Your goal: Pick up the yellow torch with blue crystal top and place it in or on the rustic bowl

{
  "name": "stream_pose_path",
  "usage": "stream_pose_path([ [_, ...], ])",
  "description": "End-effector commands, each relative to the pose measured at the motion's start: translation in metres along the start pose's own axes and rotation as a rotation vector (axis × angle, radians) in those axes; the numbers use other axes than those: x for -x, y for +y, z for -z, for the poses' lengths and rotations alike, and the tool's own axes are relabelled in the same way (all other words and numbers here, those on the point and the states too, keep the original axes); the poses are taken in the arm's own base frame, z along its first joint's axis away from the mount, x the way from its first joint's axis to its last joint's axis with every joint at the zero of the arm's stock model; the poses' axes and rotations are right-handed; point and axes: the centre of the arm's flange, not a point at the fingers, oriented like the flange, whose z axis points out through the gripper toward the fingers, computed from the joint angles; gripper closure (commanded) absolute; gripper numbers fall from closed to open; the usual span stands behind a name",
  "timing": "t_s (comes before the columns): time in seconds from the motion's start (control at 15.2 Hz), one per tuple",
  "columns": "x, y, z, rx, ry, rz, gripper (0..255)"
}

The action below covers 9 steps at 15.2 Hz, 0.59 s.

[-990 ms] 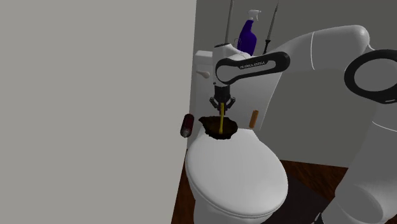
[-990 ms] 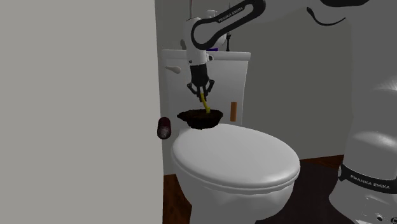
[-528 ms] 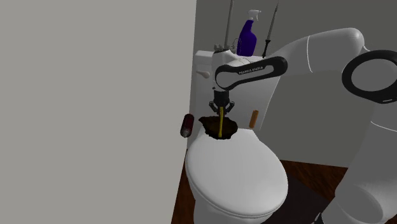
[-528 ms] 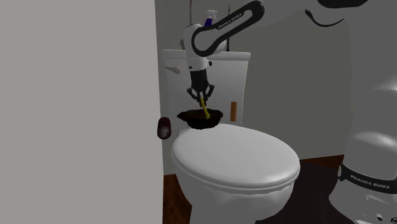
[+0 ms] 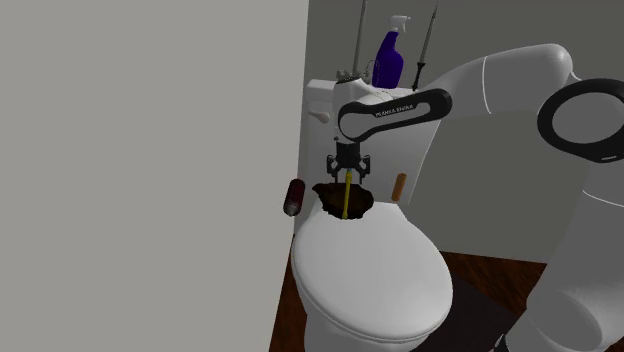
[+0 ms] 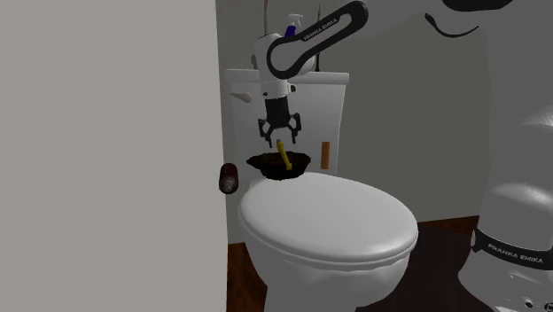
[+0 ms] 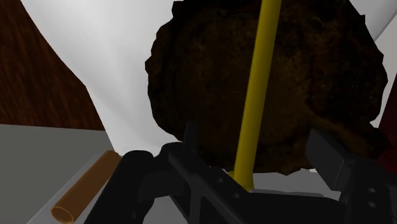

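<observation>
Yellow torch (image 6: 282,156) propped against brown bowl (image 6: 299,165) wall, at toilet lid (image 6: 337,222) twelve o'clock; hovers above, gripper (image 6: 280,133) spread wide, touching nothing.

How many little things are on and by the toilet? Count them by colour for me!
Yellow: 1, the torch
Dark brown: 1, the bowl
Purple: 1, the spray bottle
Light brown: 1, the tube
Dark red: 1, the rounded thing
Grey and black: 2, the thin rods
Total: 7
</observation>
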Motion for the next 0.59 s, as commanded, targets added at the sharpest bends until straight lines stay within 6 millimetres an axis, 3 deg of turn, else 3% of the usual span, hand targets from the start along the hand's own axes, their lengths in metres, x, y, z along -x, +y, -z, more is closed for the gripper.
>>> stream_pose_path([
  [0.0, 0.000, 0.000, 0.000, 0.000, 0.000, 0.000, 0],
  [0.13, 0.000, 0.000, 0.000, 0.000, 0.000, 0.000, 0],
  [0.4, 0.000, 0.000, 0.050, 0.000, 0.000, 0.000, 0],
  [0.53, 0.000, 0.000, 0.050, 0.000, 0.000, 0.000, 0],
])
